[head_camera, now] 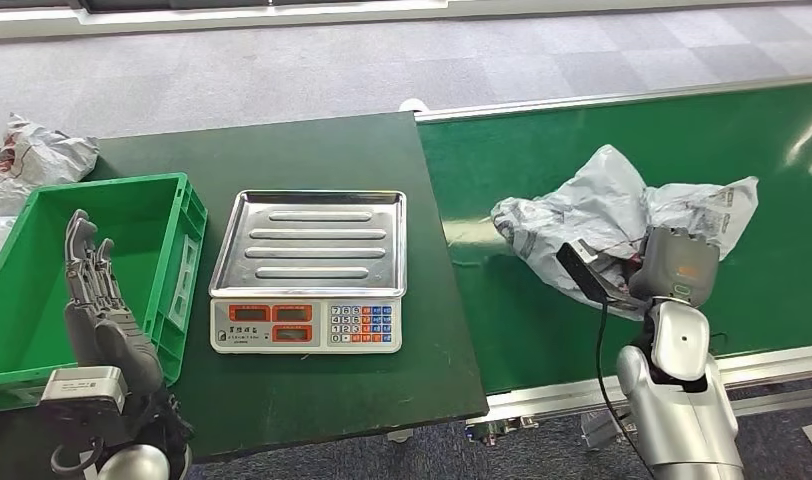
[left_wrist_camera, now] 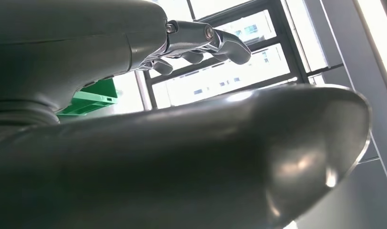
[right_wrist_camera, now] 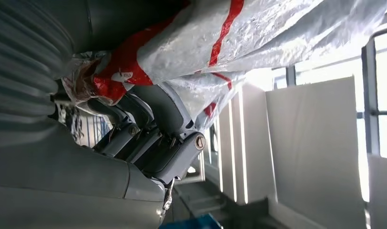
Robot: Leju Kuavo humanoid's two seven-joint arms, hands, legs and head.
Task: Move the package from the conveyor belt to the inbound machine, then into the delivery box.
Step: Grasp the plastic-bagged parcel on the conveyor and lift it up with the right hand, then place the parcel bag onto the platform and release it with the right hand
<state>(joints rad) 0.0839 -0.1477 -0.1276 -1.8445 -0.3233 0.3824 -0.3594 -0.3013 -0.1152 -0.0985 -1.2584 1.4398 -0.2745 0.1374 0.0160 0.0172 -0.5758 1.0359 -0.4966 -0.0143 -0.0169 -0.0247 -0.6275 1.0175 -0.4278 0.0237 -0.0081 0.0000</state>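
Observation:
The package (head_camera: pixel 602 215) is a crumpled grey-white plastic mailer held above the green conveyor belt (head_camera: pixel 542 330) at the right. My right hand (head_camera: pixel 677 265) is at its near edge, and in the right wrist view the fingers (right_wrist_camera: pixel 153 138) curl into the plastic with red print (right_wrist_camera: pixel 258 43), gripping it. The inbound machine is a steel-topped scale (head_camera: pixel 312 250) with nothing on its pan, on the dark table at centre. The green delivery box (head_camera: pixel 132 210) stands to its left. My left hand (head_camera: pixel 97 300) is raised over the box's near side, fingers (left_wrist_camera: pixel 206 40) extended and holding nothing.
Other grey mailers (head_camera: pixel 37 150) lie on the table behind and left of the box. The belt's metal rail (head_camera: pixel 762 365) runs along its near edge. A black cable (head_camera: pixel 607 350) hangs beside my right forearm. A corner of the green box (left_wrist_camera: pixel 94 95) appears behind my left hand.

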